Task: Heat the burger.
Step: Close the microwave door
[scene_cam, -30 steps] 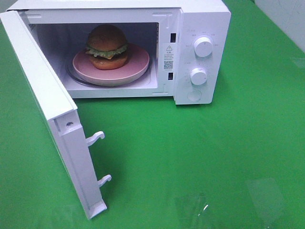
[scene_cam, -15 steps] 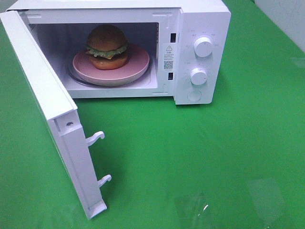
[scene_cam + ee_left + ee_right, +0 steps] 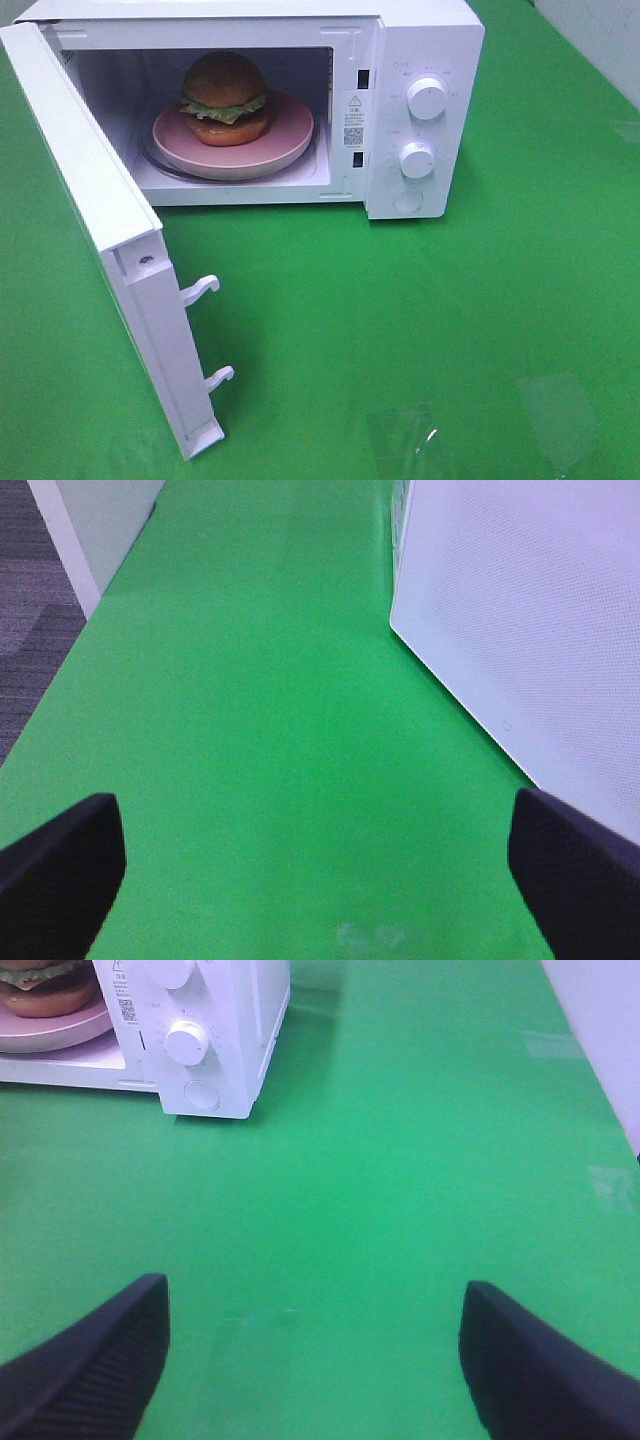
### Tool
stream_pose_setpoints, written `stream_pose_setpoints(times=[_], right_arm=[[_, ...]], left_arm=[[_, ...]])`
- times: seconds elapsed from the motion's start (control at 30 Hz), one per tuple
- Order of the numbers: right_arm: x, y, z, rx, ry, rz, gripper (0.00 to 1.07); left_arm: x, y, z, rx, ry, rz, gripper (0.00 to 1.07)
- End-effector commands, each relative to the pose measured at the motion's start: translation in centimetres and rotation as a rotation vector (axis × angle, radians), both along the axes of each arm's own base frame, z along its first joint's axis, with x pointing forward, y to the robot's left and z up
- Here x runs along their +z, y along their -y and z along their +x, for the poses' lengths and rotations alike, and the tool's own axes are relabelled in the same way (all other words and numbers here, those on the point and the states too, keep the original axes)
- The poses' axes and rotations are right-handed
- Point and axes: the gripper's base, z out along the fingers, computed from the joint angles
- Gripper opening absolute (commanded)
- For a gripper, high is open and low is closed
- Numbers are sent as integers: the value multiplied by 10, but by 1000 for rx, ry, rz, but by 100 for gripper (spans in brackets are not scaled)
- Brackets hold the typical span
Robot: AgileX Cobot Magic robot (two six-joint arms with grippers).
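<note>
The burger [image 3: 224, 98], tan-brown bun over lettuce and a dark patty, rests on a pink plate [image 3: 285, 145] inside the white microwave [image 3: 420, 40]. The microwave door [image 3: 95, 210] stands wide open at the left, its latch hooks jutting out to the right. Neither gripper appears in the high view. My left gripper [image 3: 315, 870] is open over the green cloth, beside the door's outer face [image 3: 520, 620]. Open too is my right gripper [image 3: 315, 1360], which hangs over the cloth well in front of the microwave's control panel [image 3: 190, 1040], with the burger [image 3: 45, 990] at the picture's corner.
Two knobs [image 3: 427, 98] and a round button [image 3: 407, 201] sit on the panel at the microwave's right. A green cloth [image 3: 400, 320] covers the table. The table edge and grey floor [image 3: 30, 600] show in the left wrist view; the microwave door [image 3: 600, 40] is at that view's far right.
</note>
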Motion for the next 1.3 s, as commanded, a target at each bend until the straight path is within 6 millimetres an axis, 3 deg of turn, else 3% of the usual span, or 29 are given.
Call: stream_pose_setpoints(times=[0.03, 1.3], right_arm=[[1, 1, -4, -9, 39, 8, 76], [1, 1, -4, -9, 39, 8, 76]], left_arm=[[1, 0, -2, 2, 28, 3, 98], [1, 0, -2, 2, 28, 3, 98]])
